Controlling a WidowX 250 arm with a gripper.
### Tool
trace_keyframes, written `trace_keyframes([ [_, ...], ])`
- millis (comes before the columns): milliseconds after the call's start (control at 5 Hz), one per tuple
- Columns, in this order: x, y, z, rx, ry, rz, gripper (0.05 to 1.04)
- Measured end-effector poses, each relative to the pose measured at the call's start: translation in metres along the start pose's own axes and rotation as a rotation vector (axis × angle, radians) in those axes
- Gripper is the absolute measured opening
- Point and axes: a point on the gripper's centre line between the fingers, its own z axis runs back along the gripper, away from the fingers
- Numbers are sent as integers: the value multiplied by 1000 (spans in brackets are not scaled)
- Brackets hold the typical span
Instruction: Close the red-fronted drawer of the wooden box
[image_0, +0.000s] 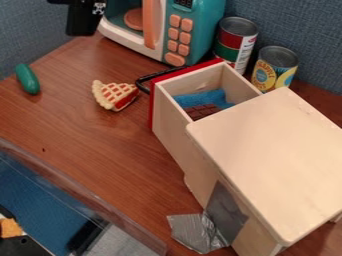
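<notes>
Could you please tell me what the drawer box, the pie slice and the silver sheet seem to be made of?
Drawer box: probably bare wood, smooth and matt; its panels are pale tan.
Pie slice: likely moulded plastic or rubber, given its neat lattice.
Silver sheet: perhaps duct tape or foil, shiny and creased.

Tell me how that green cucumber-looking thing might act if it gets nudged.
The green piece would probably roll sideways, given its rounded, elongated body. Its smooth, slightly shiny surface suggests it could feel slippery, and it looks stiff rather than floppy.
</notes>
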Motion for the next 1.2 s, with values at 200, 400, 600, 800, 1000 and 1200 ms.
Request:
trace_keyframes([
  [200,2,-1,-4,-12,13,-13,1001],
  [400,12,19,-18,-38,21,-118,1001],
  [600,34,47,-31,-29,-3,-380,1001],
  [800,62,79,-56,-138,50,-660,1001],
  [1000,86,93,-72,-207,103,-908,1001],
  [1200,116,78,-73,-179,51,-1171,1001],
])
